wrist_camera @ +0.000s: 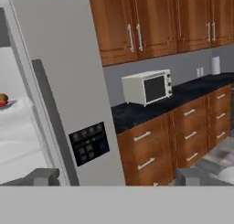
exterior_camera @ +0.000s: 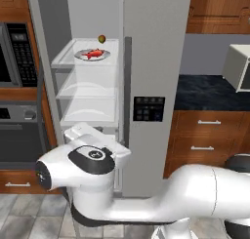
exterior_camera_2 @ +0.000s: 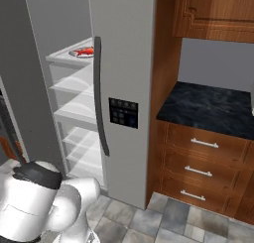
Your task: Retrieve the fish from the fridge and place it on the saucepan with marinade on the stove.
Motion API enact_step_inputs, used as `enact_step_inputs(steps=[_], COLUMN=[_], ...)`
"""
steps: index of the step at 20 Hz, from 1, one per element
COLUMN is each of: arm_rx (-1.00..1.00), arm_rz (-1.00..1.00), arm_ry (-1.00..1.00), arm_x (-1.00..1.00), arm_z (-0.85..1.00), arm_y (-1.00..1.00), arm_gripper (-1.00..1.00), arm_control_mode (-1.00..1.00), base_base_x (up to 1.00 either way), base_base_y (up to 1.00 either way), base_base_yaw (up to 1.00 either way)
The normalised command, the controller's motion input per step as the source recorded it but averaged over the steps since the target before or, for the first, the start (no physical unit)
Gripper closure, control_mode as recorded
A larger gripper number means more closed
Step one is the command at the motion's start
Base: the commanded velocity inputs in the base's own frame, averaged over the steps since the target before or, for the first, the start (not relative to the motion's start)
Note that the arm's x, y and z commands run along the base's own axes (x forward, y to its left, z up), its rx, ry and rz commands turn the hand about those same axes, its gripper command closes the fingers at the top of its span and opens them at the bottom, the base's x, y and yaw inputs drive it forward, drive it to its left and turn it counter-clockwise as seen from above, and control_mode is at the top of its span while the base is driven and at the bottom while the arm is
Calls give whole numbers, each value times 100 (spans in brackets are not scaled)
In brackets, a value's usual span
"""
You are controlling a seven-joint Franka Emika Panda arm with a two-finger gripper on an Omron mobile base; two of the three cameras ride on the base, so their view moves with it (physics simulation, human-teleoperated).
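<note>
The fridge [exterior_camera: 151,62] stands with its left door swung open, showing white shelves. On the top shelf a small red-orange fish [exterior_camera: 95,53] lies on a grey plate [exterior_camera: 78,54], and the fish [exterior_camera_2: 85,51] also peeks out past the door handle in the right base view. My gripper [wrist_camera: 119,177] is open and empty. It points at the fridge's shut right door [wrist_camera: 59,72], well below and in front of the fish. The saucepan, the marinade and the stove are out of view.
A small green-red fruit [exterior_camera: 101,38] sits behind the plate. A built-in microwave and oven [exterior_camera: 17,52] flank the fridge on the left. To the right are a dark counter [exterior_camera_2: 208,105], wooden drawers [exterior_camera_2: 198,172] and a white microwave [wrist_camera: 148,87].
</note>
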Motion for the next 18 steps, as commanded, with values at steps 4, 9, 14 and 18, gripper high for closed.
enact_step_inputs(steps=[4, 9, 14, 18], arm_rx=[36, 34, 29, 27], arm_rz=[20, 29, 42, 42], arm_ry=[48, 58, 63, 62], arm_x=[76, 79, 78, 93], arm_z=[39, 14, -1, 0], arm_y=[-100, -82, -35, 0], arm_gripper=[-100, -100, -100, -100], arm_control_mode=[-100, -100, -100, -100], base_base_x=[0, 0, 0, 0], base_base_y=[0, 0, 0, 0], base_base_yaw=[0, 0, 0, 0])
